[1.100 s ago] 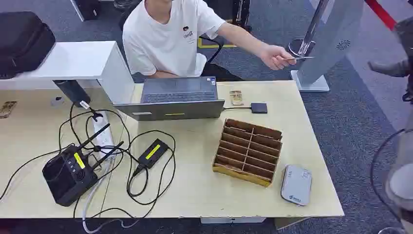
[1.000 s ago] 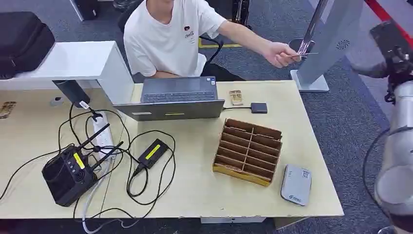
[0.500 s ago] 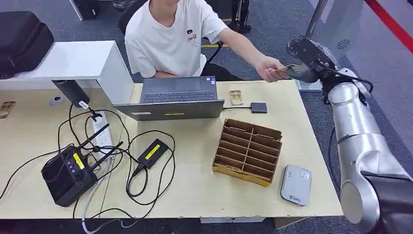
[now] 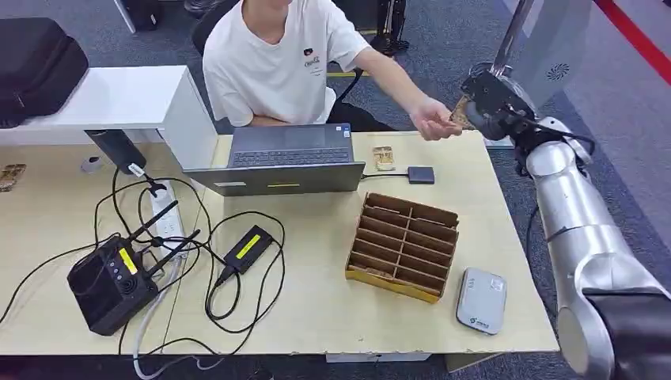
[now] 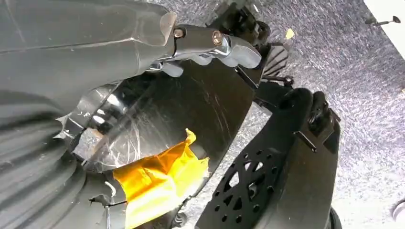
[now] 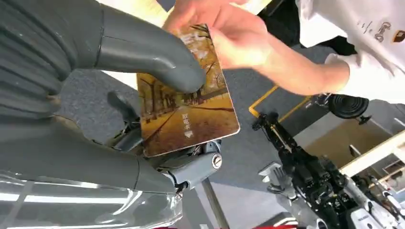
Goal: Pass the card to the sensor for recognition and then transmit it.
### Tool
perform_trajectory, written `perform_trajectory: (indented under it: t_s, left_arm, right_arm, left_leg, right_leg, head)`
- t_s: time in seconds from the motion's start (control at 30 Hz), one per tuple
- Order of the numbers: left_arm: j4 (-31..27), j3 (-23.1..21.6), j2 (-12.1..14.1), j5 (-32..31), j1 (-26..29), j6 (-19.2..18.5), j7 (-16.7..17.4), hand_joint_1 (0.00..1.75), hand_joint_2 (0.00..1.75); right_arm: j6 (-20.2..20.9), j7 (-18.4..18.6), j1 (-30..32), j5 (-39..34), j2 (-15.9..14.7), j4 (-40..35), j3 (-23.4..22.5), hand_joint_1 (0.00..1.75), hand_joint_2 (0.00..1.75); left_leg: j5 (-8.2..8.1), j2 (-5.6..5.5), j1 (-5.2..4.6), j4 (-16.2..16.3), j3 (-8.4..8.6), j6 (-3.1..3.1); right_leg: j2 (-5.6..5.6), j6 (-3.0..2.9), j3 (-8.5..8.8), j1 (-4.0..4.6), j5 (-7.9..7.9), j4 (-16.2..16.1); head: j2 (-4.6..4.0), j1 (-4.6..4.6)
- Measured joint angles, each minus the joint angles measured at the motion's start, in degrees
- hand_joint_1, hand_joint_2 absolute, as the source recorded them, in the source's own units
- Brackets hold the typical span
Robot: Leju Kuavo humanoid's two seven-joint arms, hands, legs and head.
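A card with a golden tree-lined picture [image 6: 191, 114] lies between my right hand's thumb [image 6: 143, 52] and the fingers under it, and the hand pinches it. A person's hand [image 6: 229, 33] still touches the card's far edge. In the head view my right hand [image 4: 487, 103] is raised past the table's far right corner, meeting the person's hand [image 4: 435, 120] at the card [image 4: 459, 112]. A grey flat reader [image 4: 481, 299] lies on the table's near right. My left hand [image 5: 205, 45] hangs over the carpet and holds nothing.
The person sits behind an open laptop [image 4: 285, 162]. A small dark square device [image 4: 420, 175] on a cable lies beside it. A wooden slotted card rack [image 4: 403, 244] stands mid-table. A black router [image 4: 111, 281], cables and a power strip crowd the left. A grey kiosk stand [image 4: 546, 55] rises behind my hand.
My right arm swung in from the right edge to the person's outstretched hand. The person lowered the card toward the table corner, and my thumb now presses on it.
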Motion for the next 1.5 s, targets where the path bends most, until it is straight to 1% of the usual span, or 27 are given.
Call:
perform_trajectory:
  t_s: [0.23,0.37,0.4,0.57,0.67,0.77,0.8,0.83,0.87,0.9,0.97,1.07,1.13,1.23,1.33,1.5]
  left_arm:
    - [0.0,-0.1,0.4,1.1,0.4,1.6,-0.2,0.00,1.75]
    - [0.0,-0.3,0.6,1.5,0.6,2.7,-0.5,0.00,1.75]
    - [0.0,-0.4,0.6,1.5,0.6,3.6,-1.0,0.00,1.75]
    - [-0.6,-1.2,0.4,-0.2,0.9,9.5,-2.7,0.00,1.75]
    - [-1.6,-1.4,0.4,-0.3,1.3,10.5,-2.8,0.00,1.75]
    - [-1.9,-1.5,0.4,0.3,1.7,10.8,-2.7,0.00,1.75]
    - [-2.4,-1.5,0.5,1.6,2.0,10.7,-2.4,0.00,1.75]
    - [-2.8,-1.5,0.5,3.1,2.6,10.3,-2.3,0.00,1.75]
    - [-2.9,-1.5,0.6,3.7,3.0,10.2,-2.2,0.00,1.75]
    - [-3.3,-1.5,0.6,4.6,3.6,10.2,-2.2,0.00,1.75]
    - [-4.1,-1.5,0.9,6.1,4.0,10.2,-2.2,0.00,1.75]
    - [-5.2,-1.5,1.4,7.8,5.1,10.3,-2.4,0.00,1.75]
    - [-5.9,-1.5,1.6,8.5,5.5,10.3,-2.5,0.00,1.75]
    - [-7.5,-1.7,2.5,10.6,6.3,10.6,-2.5,0.00,1.75]
    - [-8.5,-2.6,3.2,12.0,6.6,10.8,-2.5,0.00,1.75]
    - [-9.7,-3.5,4.1,13.0,6.9,11.0,-2.6,0.00,1.75]
  right_arm:
    - [-1.5,-0.9,2.5,-2.6,-2.3,-1.5,2.1,1.75,1.75]
    - [-2.1,-2.1,4.4,-4.7,-3.6,-2.8,2.6,1.75,1.75]
    - [-2.2,-2.6,5.0,-5.5,-4.2,-3.3,2.6,1.75,1.75]
    - [-2.5,-4.0,10.8,-9.1,-7.6,-8.6,2.1,1.75,1.75]
    - [-2.5,-4.8,15.2,-10.4,-9.5,-12.3,0.8,1.75,1.75]
    - [-2.8,-5.0,17.6,-10.6,-10.2,-14.3,0.2,1.75,1.75]
    - [-4.0,-5.6,20.2,-9.6,-10.9,-16.9,-0.4,1.75,1.75]
    - [-6.1,-5.9,22.5,-7.4,-11.3,-19.3,-0.7,1.75,1.75]
    - [-7.3,-5.9,23.7,-6.0,-11.4,-20.2,-0.8,1.75,1.75]
    - [-10.1,-5.7,25.9,-3.0,-11.8,-22.6,-0.9,1.75,1.75]
    - [-12.3,-5.7,29.3,-0.8,-12.3,-25.8,-1.0,1.75,1.75]
    - [-14.1,-5.8,34.6,1.2,-12.7,-30.3,-1.4,1.75,1.75]
    - [-14.7,-5.9,36.9,2.1,-12.9,-32.1,-1.7,1.75,1.75]
    - [-16.8,-5.8,41.2,4.5,-13.3,-35.3,-2.2,1.75,1.75]
    - [-17.7,-5.8,44.2,5.6,-13.5,-36.6,-2.8,1.75,1.75]
    - [-18.1,-5.9,47.3,6.0,-13.8,-37.5,-3.8,1.75,1.75]
  left_leg:
    - [-0.01,0.01,0.00,0.0,-0.01,0.00]
    - [0.00,0.00,0.00,0.0,0.00,0.00]
    - [0.00,-0.01,0.00,0.0,0.01,0.00]
    - [-0.04,-0.12,0.00,0.0,-0.04,-0.01]
    - [-0.10,-0.10,0.00,0.0,-0.05,0.00]
    - [-0.14,0.01,-0.01,0.0,0.01,-0.05]
    - [-0.15,-0.10,0.04,0.0,0.01,-0.04]
    - [-0.15,-0.21,0.07,0.0,-0.01,-0.04]
    - [-0.15,-0.21,0.06,0.0,-0.01,-0.04]
    - [-0.16,-0.19,0.05,0.0,-0.04,-0.04]
    - [-0.20,-0.19,0.07,0.0,-0.04,-0.10]
    - [-0.27,-0.17,0.07,0.0,-0.01,-0.14]
    - [-0.27,-0.17,0.07,0.0,-0.01,-0.14]
    - [-0.30,-0.16,0.08,0.0,-0.01,-0.19]
    - [-0.30,-0.16,0.08,0.0,-0.02,-0.19]
    - [-0.31,-0.14,0.08,0.0,-0.01,-0.19]
  right_leg:
    - [0.01,-0.03,-0.02,0.00,-0.02,0.0]
    - [-0.01,-0.03,-0.02,0.01,-0.02,0.0]
    - [-0.03,-0.03,-0.02,0.01,-0.02,0.0]
    - [-0.12,-0.01,0.01,0.01,-0.03,-0.1]
    - [-0.10,-0.01,0.00,0.01,-0.04,-0.1]
    - [0.03,-0.02,-0.05,0.02,-0.04,-0.1]
    - [-0.11,-0.02,0.12,0.14,-0.10,-0.2]
    - [-0.25,-0.06,0.16,0.18,-0.12,-0.2]
    - [-0.24,-0.06,0.12,0.18,-0.12,-0.2]
    - [-0.23,-0.06,0.09,0.17,-0.12,-0.2]
    - [-0.23,-0.11,0.09,0.18,-0.16,-0.2]
    - [-0.22,-0.20,0.10,0.20,-0.22,-0.2]
    - [-0.23,-0.20,0.10,0.20,-0.23,-0.2]
    - [-0.22,-0.21,0.10,0.21,-0.24,-0.2]
    - [-0.23,-0.21,0.11,0.21,-0.25,-0.2]
    - [-0.21,-0.21,0.11,0.20,-0.25,-0.2]
  head:
    - [0.00,0.02]
    - [0.00,0.00]
    - [0.00,0.00]
    - [0.00,0.02]
    - [0.00,0.02]
    - [0.00,-0.04]
    - [0.00,0.04]
    - [0.00,0.05]
    - [0.00,0.02]
    - [0.00,-0.02]
    - [0.00,0.02]
    - [0.00,0.00]
    - [0.00,0.00]
    - [0.00,0.00]
    - [0.00,0.02]
    - [0.00,0.02]
